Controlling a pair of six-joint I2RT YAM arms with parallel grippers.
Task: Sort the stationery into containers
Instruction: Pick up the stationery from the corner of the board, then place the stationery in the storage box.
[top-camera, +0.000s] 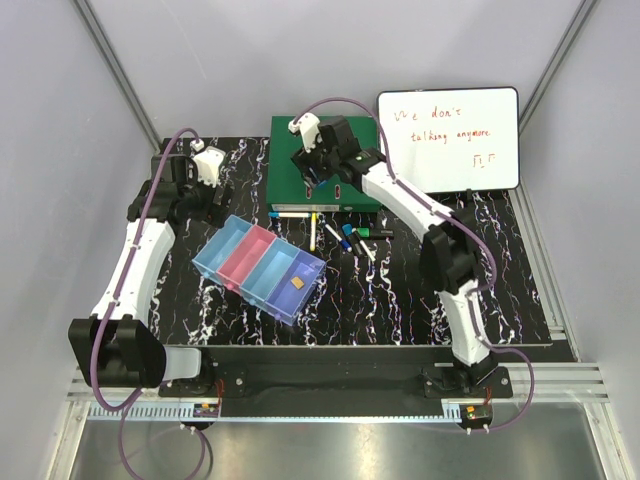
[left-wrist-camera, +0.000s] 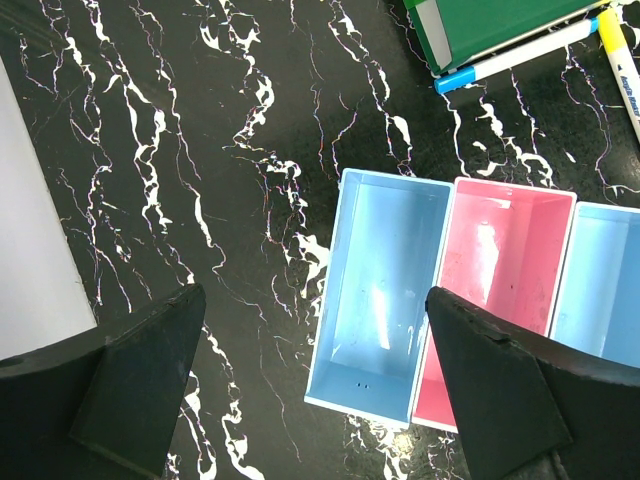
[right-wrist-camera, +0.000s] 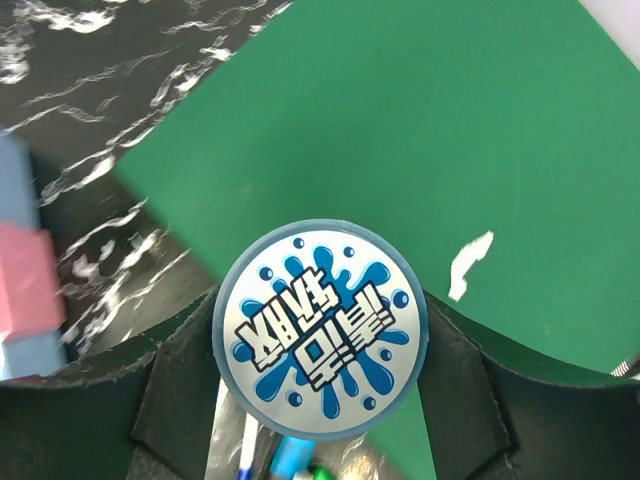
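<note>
One round tin (right-wrist-camera: 322, 330) sits pinched between the right hand (top-camera: 318, 165) fingers, over the green binder (right-wrist-camera: 400, 130); its smooth rim may slip. Left of the binder, the left hand (left-wrist-camera: 315, 310) gapes empty.

A green binder (top-camera: 288, 185) lies flat at the far middle of the black, white-veined table (top-camera: 400, 290). Just right of it, at the far right, sits a whiteboard (top-camera: 450, 140) bearing red handwriting.
</note>
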